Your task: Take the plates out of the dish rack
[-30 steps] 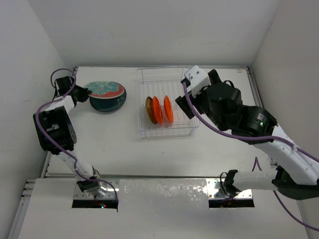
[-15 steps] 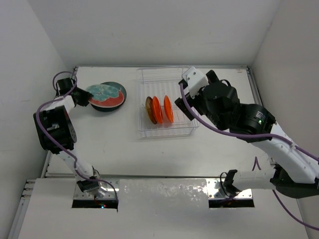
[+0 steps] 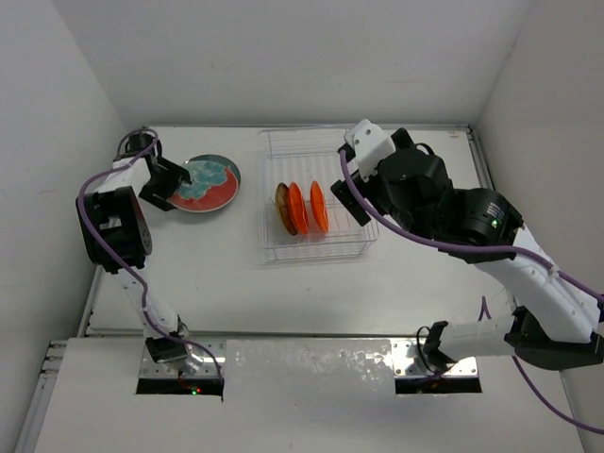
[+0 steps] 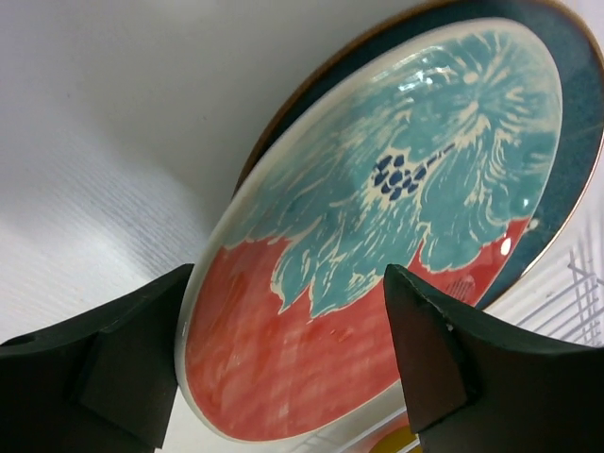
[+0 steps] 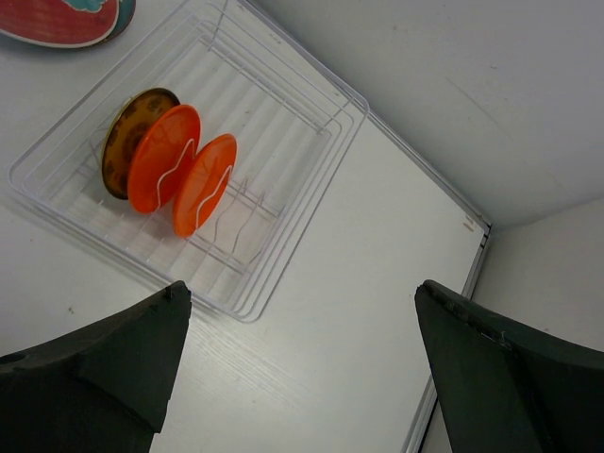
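My left hand (image 4: 291, 302) stands parted over the red-and-teal plate (image 4: 377, 217), gripping nothing. That plate lies on a dark teal plate (image 4: 578, 85) at the left of the bench (image 5: 368, 274). My right hand (image 5: 302, 293), wide open and empty, hangs above the dish rack (image 5: 347, 118), where three small plates (image 5: 162, 158) stand upright.

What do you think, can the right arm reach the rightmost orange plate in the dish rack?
Probably yes: the right gripper hangs open above the dish rack's right side, and nothing covers that upright orange plate's top edge.
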Tool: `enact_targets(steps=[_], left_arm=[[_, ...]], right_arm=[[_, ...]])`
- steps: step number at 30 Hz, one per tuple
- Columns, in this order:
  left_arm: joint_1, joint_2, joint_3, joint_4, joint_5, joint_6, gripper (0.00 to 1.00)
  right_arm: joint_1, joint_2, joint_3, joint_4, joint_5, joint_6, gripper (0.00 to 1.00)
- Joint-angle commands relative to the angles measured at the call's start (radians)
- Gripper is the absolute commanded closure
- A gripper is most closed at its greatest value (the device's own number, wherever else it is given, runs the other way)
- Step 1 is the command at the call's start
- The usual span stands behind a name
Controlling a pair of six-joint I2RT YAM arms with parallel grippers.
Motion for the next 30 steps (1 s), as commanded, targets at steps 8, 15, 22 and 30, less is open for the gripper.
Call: enact_targets(steps=[8,15,22,30], left_arm=[[-0.045,0.162,0.234,-0.136,0.014,-0.031,0.11],[-0.088,0.187,0.324,-0.222,-0.055,-0.062,0.06],[-0.084,0.193,0.351,-0.302,-0.153,-0.07,0.0],[-0.074,0.11,0.327,-0.318,-0.211,-0.014,0.0]], right_arm=[[-0.001,0.013,0.031,-0.011,-0.001,0.006,0.01],[-0.001,0.015,0.046,-0.037,0.01,0.014,0.01],[-0.007,0.012,-0.013,-0.041,0.01,0.048,0.01],[-0.272,0.243,-0.081,0.038,-0.404,0.38,0.02]])
